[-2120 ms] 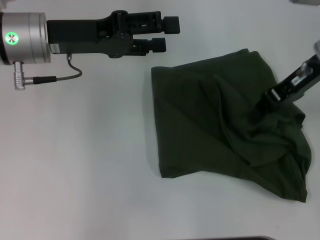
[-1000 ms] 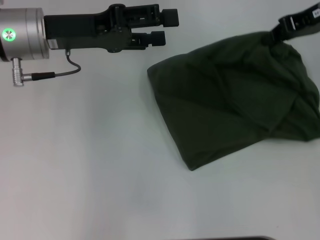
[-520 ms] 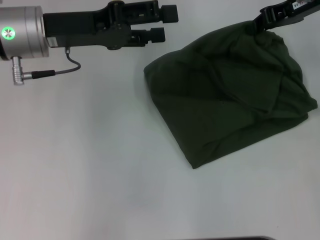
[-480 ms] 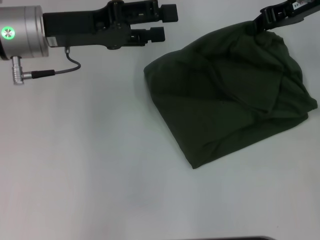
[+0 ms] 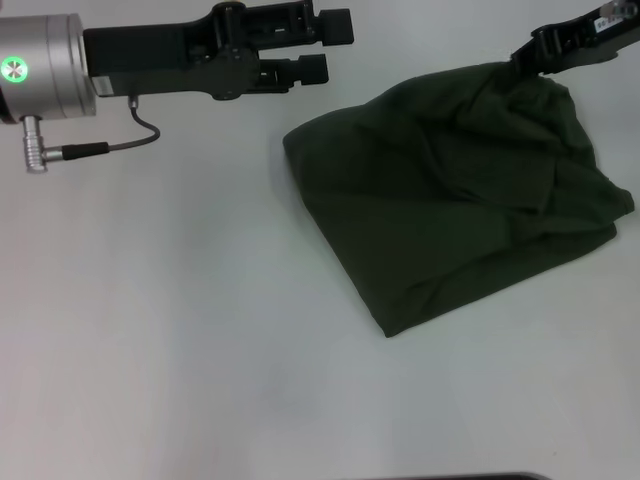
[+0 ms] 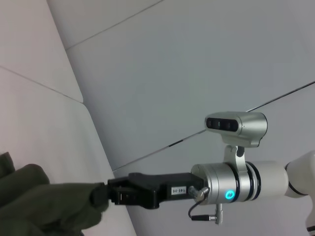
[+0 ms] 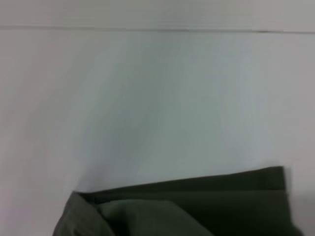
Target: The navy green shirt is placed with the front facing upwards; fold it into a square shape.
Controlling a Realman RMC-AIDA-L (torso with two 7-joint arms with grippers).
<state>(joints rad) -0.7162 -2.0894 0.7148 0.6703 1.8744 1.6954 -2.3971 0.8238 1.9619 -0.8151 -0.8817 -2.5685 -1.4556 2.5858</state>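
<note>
The navy green shirt [image 5: 450,190] lies bunched into a rough, creased fold on the right half of the white table, plain dark cloth facing up. My right gripper [image 5: 537,52] is at the shirt's far right corner, shut on a pinch of the cloth. The left wrist view shows that same gripper [image 6: 102,195] biting the fabric [image 6: 34,204]. A folded edge of the shirt [image 7: 197,204] fills the lower part of the right wrist view. My left gripper [image 5: 330,46] hovers open and empty, just beyond the shirt's far left corner.
The white table [image 5: 180,320] extends left of and in front of the shirt. A grey cable [image 5: 110,145] hangs from the left wrist. A dark strip [image 5: 450,477] marks the table's near edge.
The right gripper dragged the shirt's right part toward the far edge, turning the folded cloth. In the last half second it shifted slightly toward the near edge. The left arm barely moved.
</note>
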